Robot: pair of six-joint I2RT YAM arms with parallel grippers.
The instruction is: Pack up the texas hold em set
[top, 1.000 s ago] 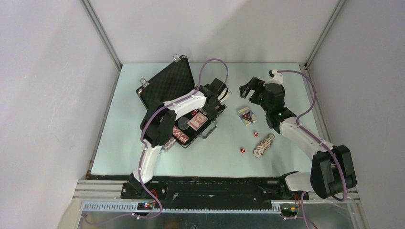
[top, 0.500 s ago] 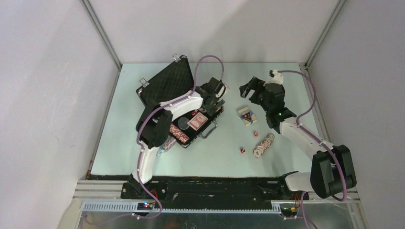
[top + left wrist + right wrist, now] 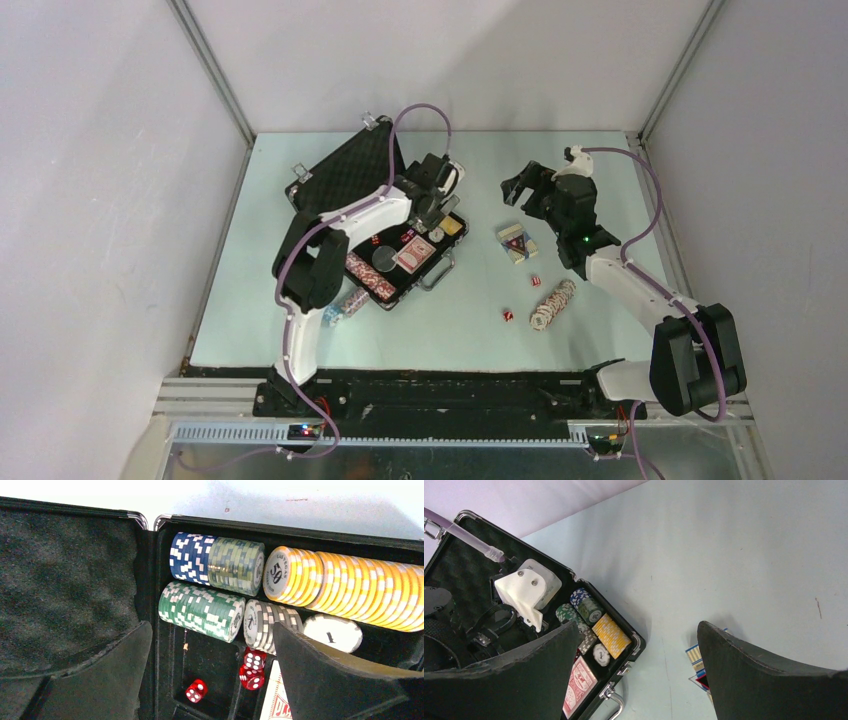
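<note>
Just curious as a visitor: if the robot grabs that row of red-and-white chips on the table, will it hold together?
Probably not. The row of chips is separate discs, already fanned unevenly, so it would likely split unless squeezed end to end. Leaning on edge on the smooth table, loose ones may roll. Each disc looks rigid.

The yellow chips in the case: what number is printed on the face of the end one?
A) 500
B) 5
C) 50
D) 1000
C: in the left wrist view, the end face of the yellow chips row plainly reads 50.
</note>
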